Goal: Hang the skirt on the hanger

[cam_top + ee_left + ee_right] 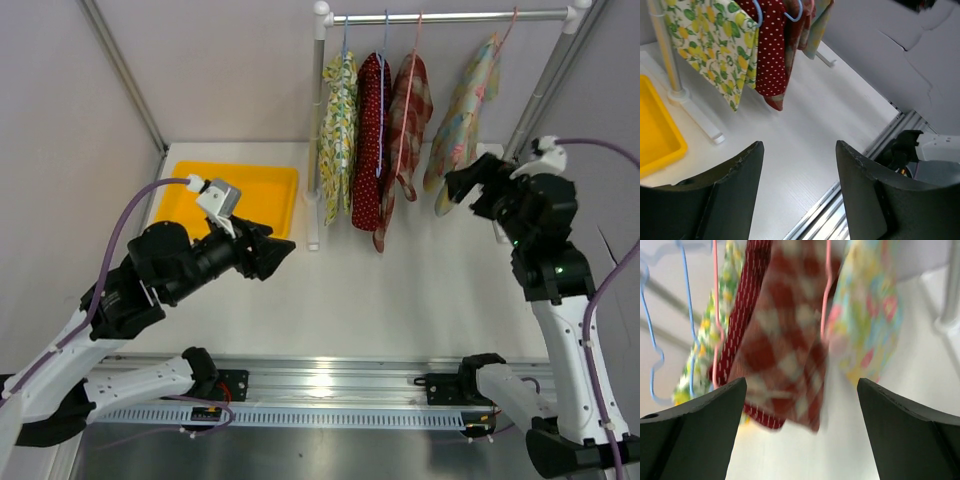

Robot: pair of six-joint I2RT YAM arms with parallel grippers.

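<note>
Four skirts hang on hangers from the rail point(450, 16): a lemon-print one point(338, 130), a red dotted one point(372, 140), a red checked one point(405, 125) and a pastel floral one point(462, 115). My left gripper point(283, 249) is open and empty above the table, pointing towards the rack; its view point(799, 150) shows the lemon-print skirt point(715, 45) and the dotted skirt point(771, 50). My right gripper point(457, 190) is open and empty just beside the pastel skirt; its view point(801, 385) shows the checked skirt point(790, 340) on a pink hanger point(826, 290) and the pastel skirt point(870, 315), blurred.
A yellow tray point(240, 195) lies at the back left and shows in the left wrist view point(655, 130). The rack's post point(318, 120) and foot point(700, 120) stand next to it. Slanted frame poles point(125, 75) rise at both back corners. A metal rail point(320, 385) runs along the near edge.
</note>
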